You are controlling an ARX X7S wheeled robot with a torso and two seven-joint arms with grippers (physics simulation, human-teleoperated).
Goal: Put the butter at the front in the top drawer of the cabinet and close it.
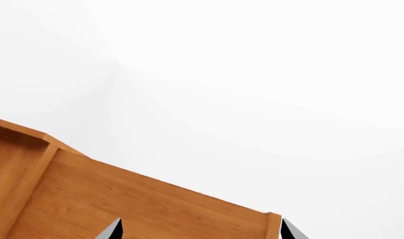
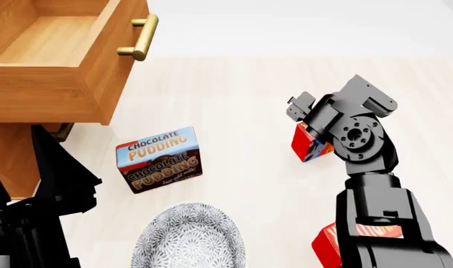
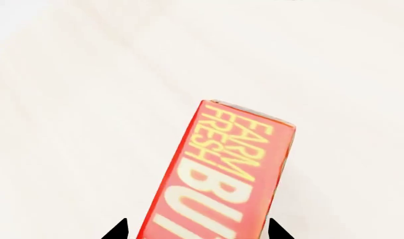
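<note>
Two butter boxes lie on the pale floor. One butter box [image 2: 310,146] sits under my right gripper [image 2: 306,125]; in the right wrist view its red "FARM FRESH BUTTER" face [image 3: 221,184] lies between the fingertips, with a small gap on each side, so the right gripper [image 3: 198,230] is open around it. A second butter box [image 2: 324,245] lies nearer to me, half hidden behind my right arm. The top drawer [image 2: 47,89] of the cabinet [image 2: 9,159] is pulled out, its inside bare. My left gripper [image 1: 200,231] is open over light brown wood [image 1: 122,199].
A Chocolate Pudding box [image 2: 159,159] lies between the cabinet and the butter. A patterned grey bowl [image 2: 189,237] sits near me. The drawer's brass handle [image 2: 141,36] juts out. My dark left arm [image 2: 55,184] stands below the open drawer.
</note>
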